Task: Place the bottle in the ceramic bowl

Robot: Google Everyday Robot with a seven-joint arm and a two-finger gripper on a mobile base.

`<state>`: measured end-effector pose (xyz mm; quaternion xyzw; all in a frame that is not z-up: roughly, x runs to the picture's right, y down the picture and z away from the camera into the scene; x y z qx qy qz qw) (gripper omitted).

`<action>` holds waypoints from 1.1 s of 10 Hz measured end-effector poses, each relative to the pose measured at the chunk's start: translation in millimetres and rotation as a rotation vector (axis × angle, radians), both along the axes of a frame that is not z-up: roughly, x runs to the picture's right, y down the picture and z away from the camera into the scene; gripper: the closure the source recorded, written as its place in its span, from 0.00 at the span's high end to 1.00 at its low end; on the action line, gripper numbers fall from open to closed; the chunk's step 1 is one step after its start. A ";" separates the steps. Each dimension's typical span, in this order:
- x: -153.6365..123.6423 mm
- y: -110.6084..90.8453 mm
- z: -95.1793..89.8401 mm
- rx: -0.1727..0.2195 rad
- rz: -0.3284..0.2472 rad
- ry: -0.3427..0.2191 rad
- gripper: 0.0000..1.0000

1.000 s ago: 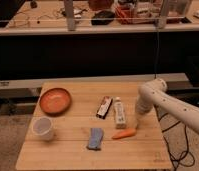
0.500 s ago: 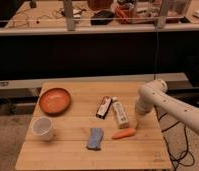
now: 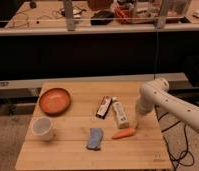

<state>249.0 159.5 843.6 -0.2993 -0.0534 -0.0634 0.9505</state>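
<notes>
The bottle (image 3: 119, 113) lies flat on the table (image 3: 143, 155), right of the middle, with its length running from the back edge toward the front edge. It is not yet in my grasp. A dark bar (image 3: 104, 107) lies just beside it on the left, angled away from it toward the front, and a carrot (image 3: 124, 133) lies across just past its front end.

My gripper (image 3: 136, 121) hangs low just to the right of the bottle's front end, by the carrot's right end. I cannot tell whether it is released or clenched.

To do this step well, I judge I should come down over the bottle's middle and close across its narrow width. I should stay clear of the bar on one side and the carrot at the front, so neither gets dragged along. The bottle is square-sided and unlikely to roll, but a centred, square grip matters.

The ceramic bowl (image 3: 55, 100) sits well apart, near the back-left corner. I would lift high enough to pass over the bar.
</notes>
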 end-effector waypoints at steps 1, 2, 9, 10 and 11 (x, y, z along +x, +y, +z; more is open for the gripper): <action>-6.1 -1.0 0.6 0.000 -0.007 -0.008 0.50; -13.0 -3.7 1.1 0.000 -0.016 -0.019 0.52; -15.4 -0.7 1.0 -0.011 -0.013 -0.056 0.28; -14.3 -0.9 1.1 -0.011 -0.006 -0.058 0.30; -13.9 -2.7 -0.9 -0.009 -0.008 -0.059 0.40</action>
